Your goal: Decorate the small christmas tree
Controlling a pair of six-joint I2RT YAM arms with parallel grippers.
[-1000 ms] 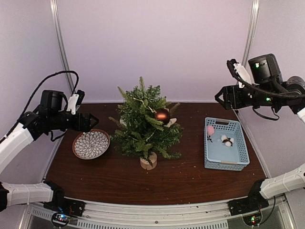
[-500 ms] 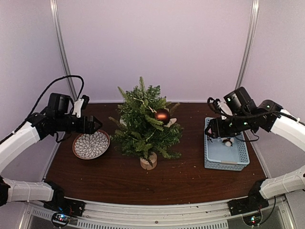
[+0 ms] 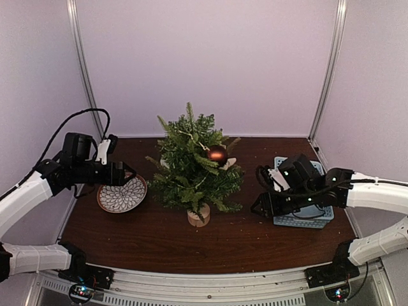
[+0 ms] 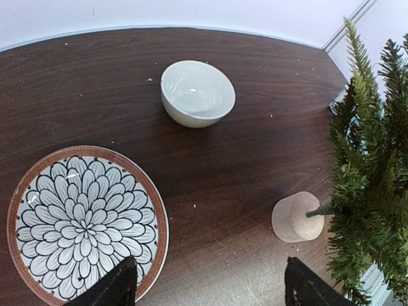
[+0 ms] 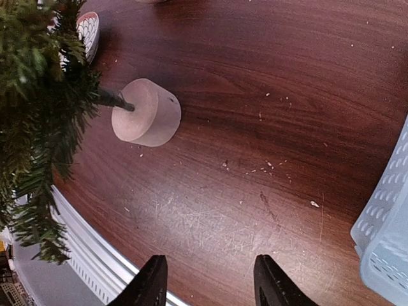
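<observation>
Copper-red, one bauble (image 3: pixel 217 153) hung on the small christmas tree (image 3: pixel 194 166), which stood between your left gripper (image 4: pixel 207 287) and right gripper (image 5: pixel 210 280). Both had their fingers apart, holding nothing. Other branches looked bare, so I judged the decorating barely begun.

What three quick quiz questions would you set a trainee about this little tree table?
1. True or false: a copper ball hangs on the small christmas tree.
2. Which lies closest to the left hand? A) patterned plate B) blue basket C) white bowl
3. What does the right hand hold between its fingers?
Key: 1 true; 2 A; 3 nothing, it is open and empty.
</observation>
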